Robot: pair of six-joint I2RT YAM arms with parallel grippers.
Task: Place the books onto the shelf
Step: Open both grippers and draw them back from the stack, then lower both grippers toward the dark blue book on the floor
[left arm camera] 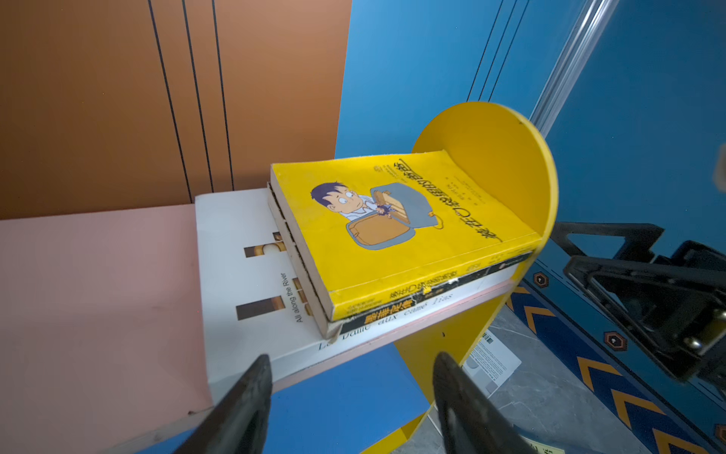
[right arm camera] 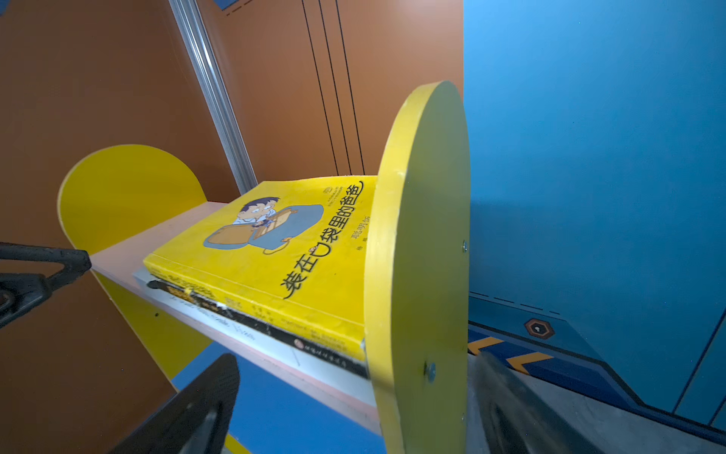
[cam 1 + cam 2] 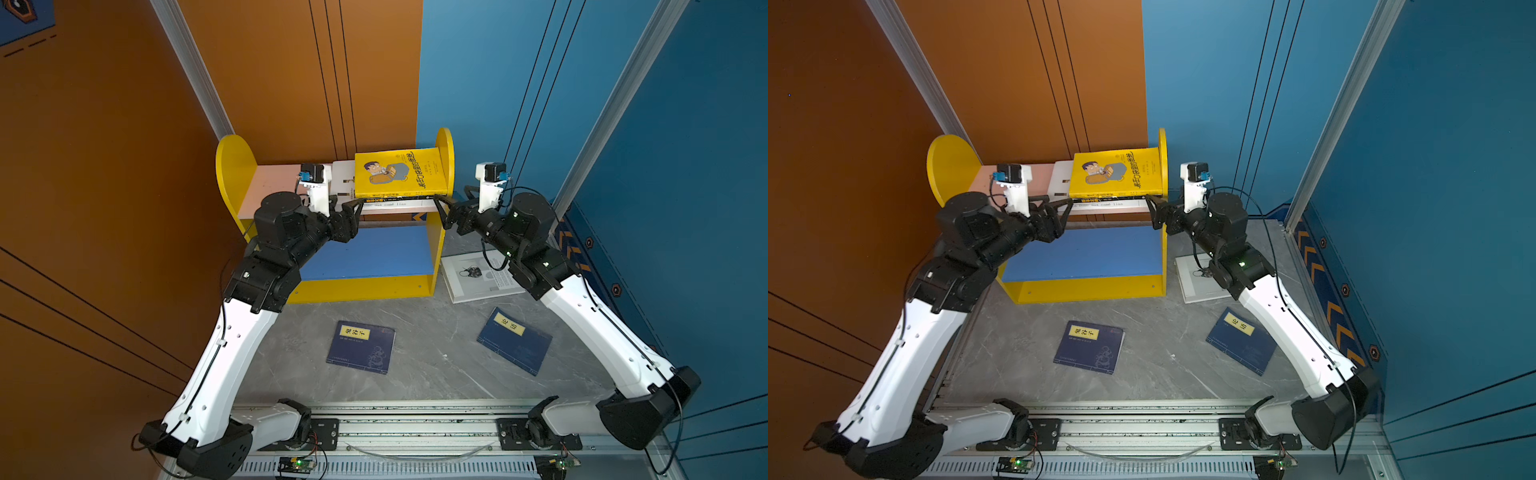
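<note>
Three books lie stacked on the shelf's [image 3: 232, 166] pink board, at its 3 o'clock end against the side panel: a white book [image 1: 235, 243] lowest, a black book [image 1: 387, 316] in the middle, and the yellow book [image 3: 399, 174] on top. The left gripper [image 3: 355, 207] at the stack's 7 o'clock and the right gripper [image 3: 441, 212] at its 5 o'clock both hold nothing, jaws wide. On the table [image 3: 436, 365] a navy book [image 3: 361, 347] lies at the shelf's 6 o'clock, a second navy book [image 3: 515, 340] at 5 o'clock, and a pale book [image 3: 478, 278], seemingly grey and white, at 4 o'clock, partly under the right arm.
</note>
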